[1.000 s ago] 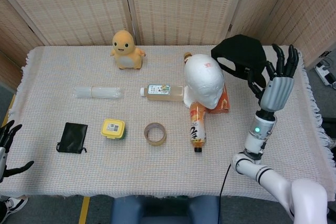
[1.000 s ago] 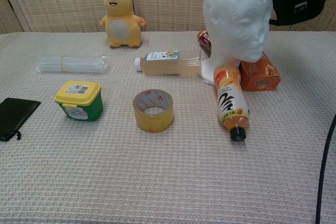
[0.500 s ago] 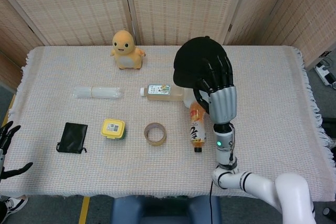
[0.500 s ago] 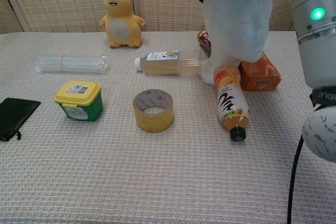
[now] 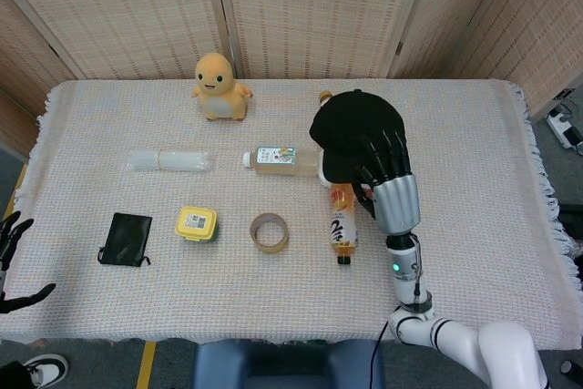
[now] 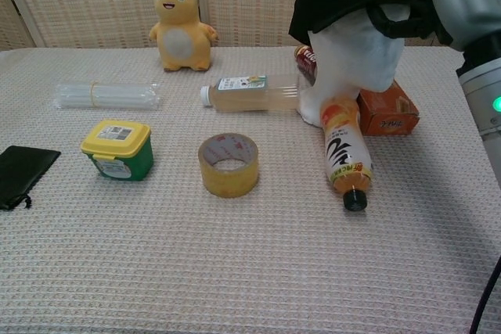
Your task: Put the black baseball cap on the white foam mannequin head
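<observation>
Seated on white foam mannequin head [image 6: 352,52]: black baseball cap [image 5: 357,134], gripped at near edge by right hand [image 5: 390,187]; left hand [image 5: 11,266] released, fingers apart, well apart at table edge

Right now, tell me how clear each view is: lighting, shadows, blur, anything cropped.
Head view: even, soft lighting, faint shadows, sharp across the table; the black baseball cap reads as flat black with little detail. Chest view: sharp on the tape roll; the right hand is close and cropped at the frame edge, and the cap's top is cut off.
</observation>
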